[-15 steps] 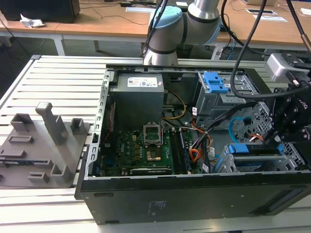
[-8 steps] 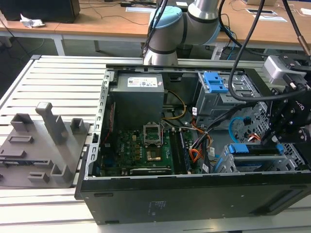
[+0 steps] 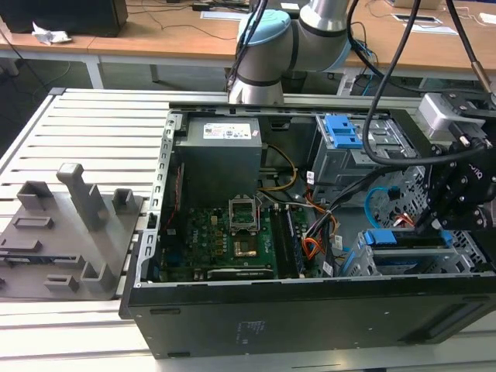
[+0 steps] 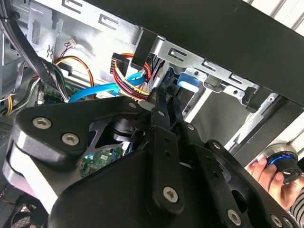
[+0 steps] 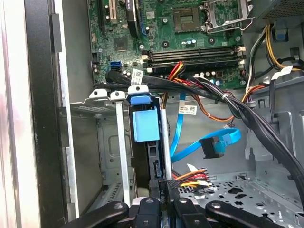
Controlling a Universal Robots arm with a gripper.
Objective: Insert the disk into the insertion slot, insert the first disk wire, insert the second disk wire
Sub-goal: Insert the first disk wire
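Closest in the second wrist view is the claw (image 4: 165, 97). Its two fingers (image 4: 159, 114) are drawn almost together and, as far as I can judge, pinch the black plug of the first wire (image 5: 192, 176), the orange, red and black bundle, against the back end of the disk (image 5: 145, 124). The disk sits down in the slot (image 3: 355, 262), in the near corner of the case (image 3: 310, 318) at the exterior view's right. Its blue frame faces up, which leaves that end open to the plug. The second wire (image 5: 228, 138) loops loose just beside it, its plug apart from the disk. Further in lie the board (image 3: 232, 232) and the taller cage (image 3: 341, 132). The case stands open on a slatted tabletop (image 3: 93, 124), near a grey fixture (image 3: 70, 225). Wooden desks (image 3: 155, 35) run behind, and a hand (image 4: 266, 173) holds a round knob outside the case.
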